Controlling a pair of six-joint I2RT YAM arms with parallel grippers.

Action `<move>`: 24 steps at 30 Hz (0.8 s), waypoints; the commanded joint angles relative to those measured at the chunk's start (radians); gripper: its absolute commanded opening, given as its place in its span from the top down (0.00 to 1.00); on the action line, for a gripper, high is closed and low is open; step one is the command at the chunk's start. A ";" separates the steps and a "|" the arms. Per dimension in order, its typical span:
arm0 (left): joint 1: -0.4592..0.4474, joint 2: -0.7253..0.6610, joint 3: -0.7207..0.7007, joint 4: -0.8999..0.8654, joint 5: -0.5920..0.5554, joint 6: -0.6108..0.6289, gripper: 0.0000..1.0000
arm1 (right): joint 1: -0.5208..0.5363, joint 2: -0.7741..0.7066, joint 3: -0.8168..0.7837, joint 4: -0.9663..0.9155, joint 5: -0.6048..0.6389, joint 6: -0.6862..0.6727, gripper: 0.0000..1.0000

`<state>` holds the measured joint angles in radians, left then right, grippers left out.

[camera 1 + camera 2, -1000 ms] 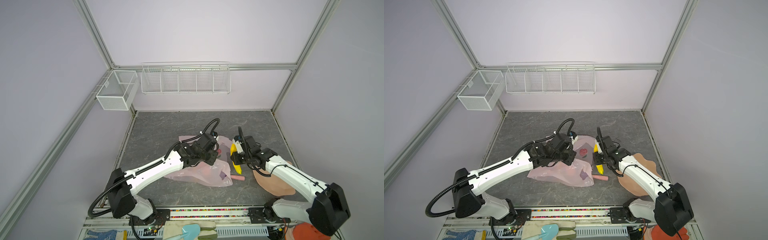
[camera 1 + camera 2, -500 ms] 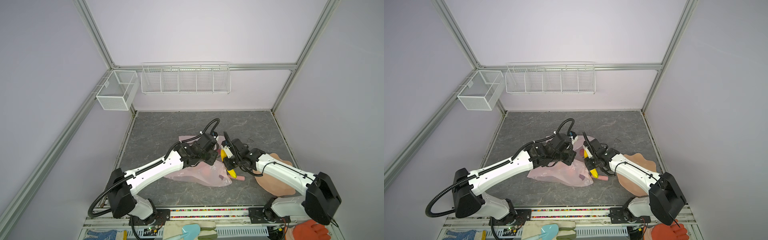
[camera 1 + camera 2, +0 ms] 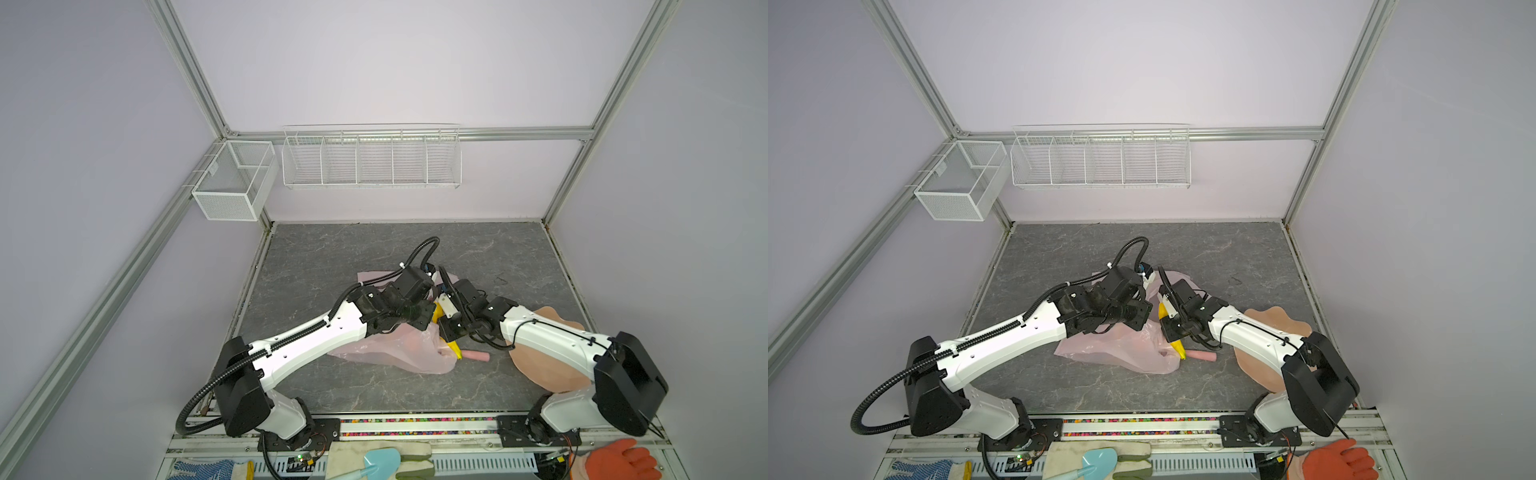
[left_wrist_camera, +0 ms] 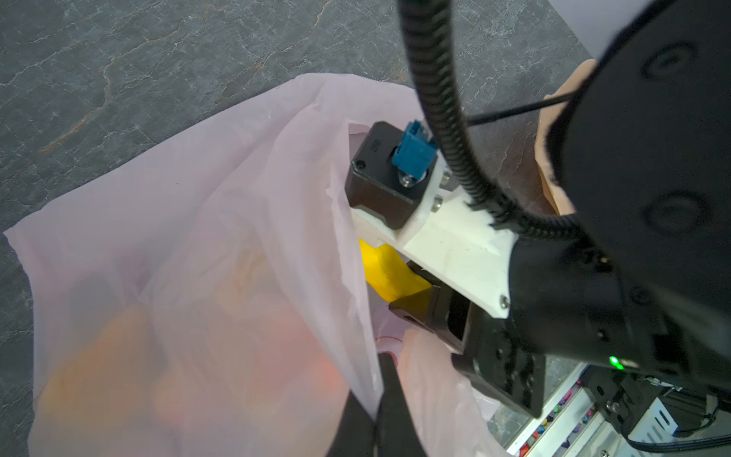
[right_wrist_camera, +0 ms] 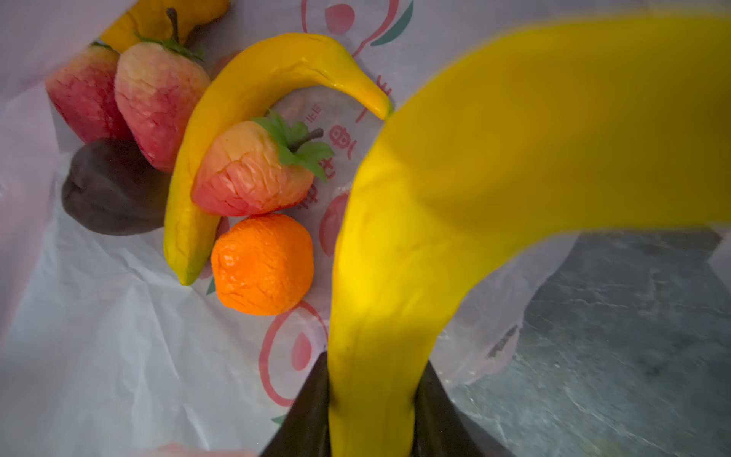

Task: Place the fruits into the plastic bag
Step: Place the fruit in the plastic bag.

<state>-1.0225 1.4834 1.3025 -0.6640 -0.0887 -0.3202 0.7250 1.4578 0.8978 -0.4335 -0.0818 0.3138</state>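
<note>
The pale-pink plastic bag (image 3: 386,353) (image 4: 197,237) lies mid-table with its mouth lifted. My left gripper (image 4: 377,395) is shut on the bag's upper edge and holds it up. Right beside it, my right gripper (image 5: 372,395) (image 3: 445,329) is shut on a yellow banana (image 5: 514,138) (image 3: 1177,348) at the bag's mouth. Several fruits lie inside on the printed plastic: another banana (image 5: 253,91), three strawberries (image 5: 249,174), an orange (image 5: 263,265) and a dark fruit (image 5: 110,190).
A tan wavy plate (image 3: 548,365) lies under my right arm. A pink handle (image 3: 476,355) sticks out beside the bag. Wire baskets (image 3: 370,158) hang on the back wall. An orange-red glove (image 3: 619,461) and a teal scoop (image 3: 380,459) lie on the front rail.
My right gripper has carried the banana leftward from near the plate to the bag's mouth, close to my left gripper. The left arm has stayed put, still holding the bag.
</note>
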 commanded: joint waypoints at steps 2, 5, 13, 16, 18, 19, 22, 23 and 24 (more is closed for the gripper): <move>0.002 -0.010 0.017 -0.013 -0.004 -0.002 1.00 | 0.007 0.067 0.033 0.107 -0.100 0.101 0.88; 0.002 -0.011 0.020 -0.017 -0.008 0.002 1.00 | 0.008 0.117 0.055 0.154 -0.139 0.164 0.88; 0.002 -0.029 0.005 -0.016 -0.014 0.000 1.00 | 0.007 0.205 0.062 0.341 -0.244 0.350 0.82; 0.002 -0.034 -0.002 -0.016 -0.018 0.000 1.00 | 0.012 0.248 0.066 0.412 -0.286 0.436 0.76; 0.002 -0.039 -0.006 -0.016 -0.025 -0.002 1.00 | 0.016 0.269 0.067 0.449 -0.300 0.494 0.70; 0.002 -0.043 -0.009 -0.014 -0.030 -0.002 1.00 | 0.018 0.282 0.071 0.459 -0.307 0.526 0.67; 0.002 -0.049 -0.015 -0.016 -0.043 -0.002 1.00 | 0.019 0.300 0.086 0.457 -0.349 0.578 0.59; 0.002 -0.053 -0.016 -0.019 -0.047 -0.004 1.00 | 0.019 0.301 0.086 0.455 -0.357 0.585 0.54; 0.002 -0.054 -0.018 -0.020 -0.053 -0.005 1.00 | 0.020 0.296 0.085 0.455 -0.365 0.594 0.50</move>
<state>-1.0195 1.4548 1.3022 -0.6811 -0.1146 -0.3210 0.7376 1.7584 0.9604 -0.0185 -0.3901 0.8192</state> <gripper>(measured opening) 0.047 0.479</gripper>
